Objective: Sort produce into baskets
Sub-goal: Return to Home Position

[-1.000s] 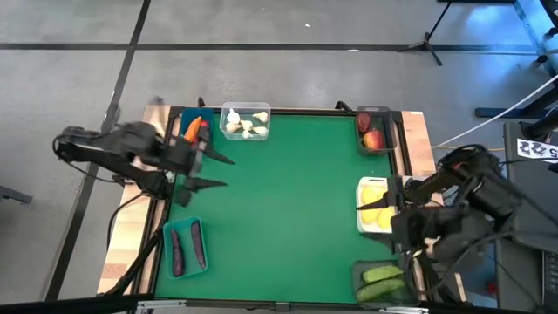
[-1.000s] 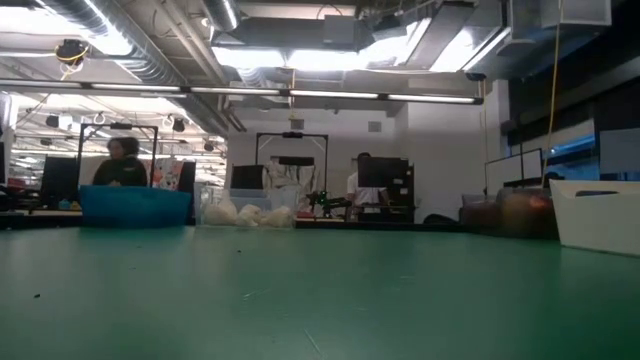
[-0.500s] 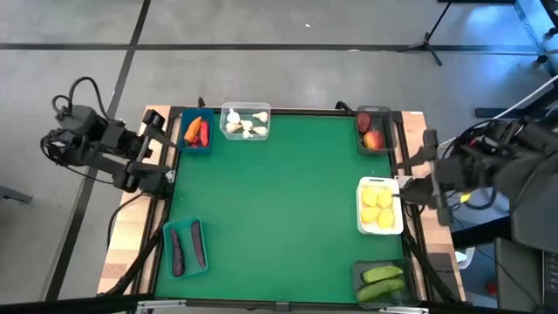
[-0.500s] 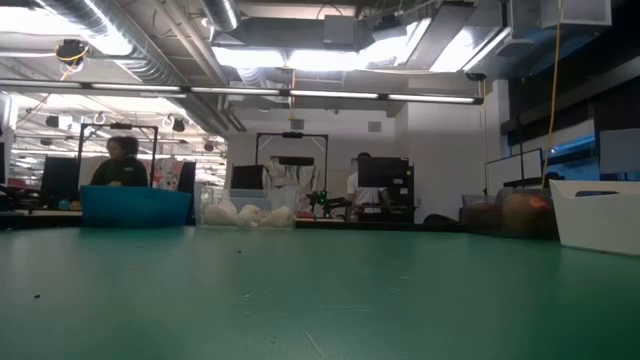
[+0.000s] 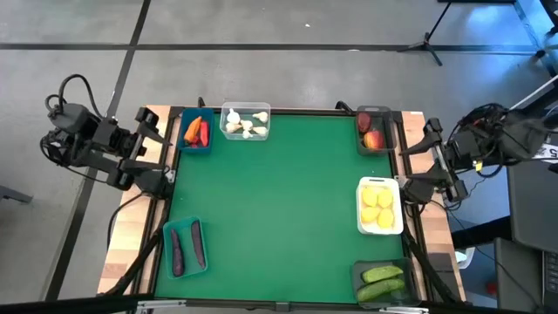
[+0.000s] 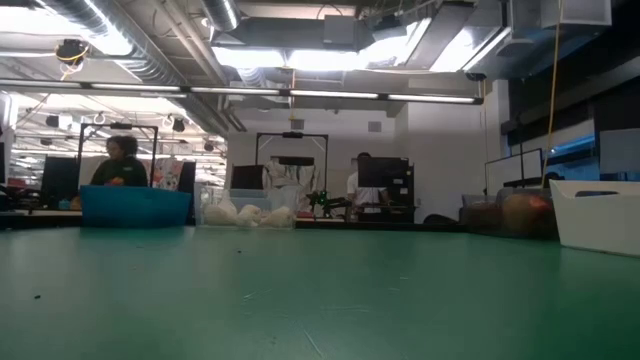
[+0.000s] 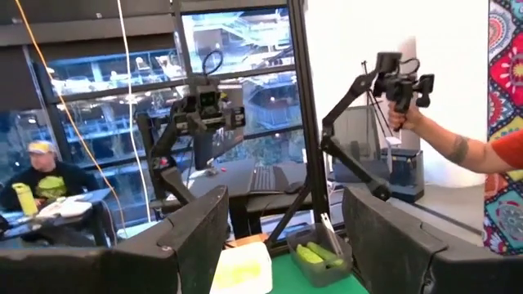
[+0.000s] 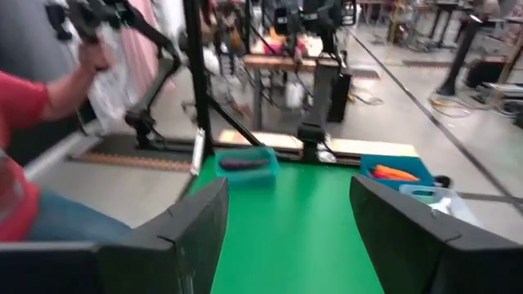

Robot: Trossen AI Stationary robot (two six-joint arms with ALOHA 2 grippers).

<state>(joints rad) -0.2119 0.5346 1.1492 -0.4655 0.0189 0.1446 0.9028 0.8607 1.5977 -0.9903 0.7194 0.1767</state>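
Note:
Six baskets stand along the edges of the green mat (image 5: 279, 201). The blue one (image 5: 193, 131) holds a carrot and a red pepper. The clear one (image 5: 245, 121) holds garlic. A dark one (image 5: 375, 131) holds apples. The white one (image 5: 381, 206) holds lemons. A dark one (image 5: 382, 281) holds cucumbers. The teal one (image 5: 185, 247) holds eggplants. My left gripper (image 5: 159, 155) is open and empty beyond the table's left edge. My right gripper (image 5: 413, 166) is open and empty beyond the right edge.
The mat's middle is bare. The low view shows the blue basket (image 6: 135, 207) and the garlic at the mat's far edge, and the white basket at its right edge. A person's arm (image 7: 458, 147) holds a device beyond the table; another person (image 8: 24, 131) sits at a desk.
My left gripper has drawn back from beside the blue basket toward the table's left edge and past it, staying open. My right gripper has swung from beside the white basket out past the right edge and toward the far side. No produce has moved.

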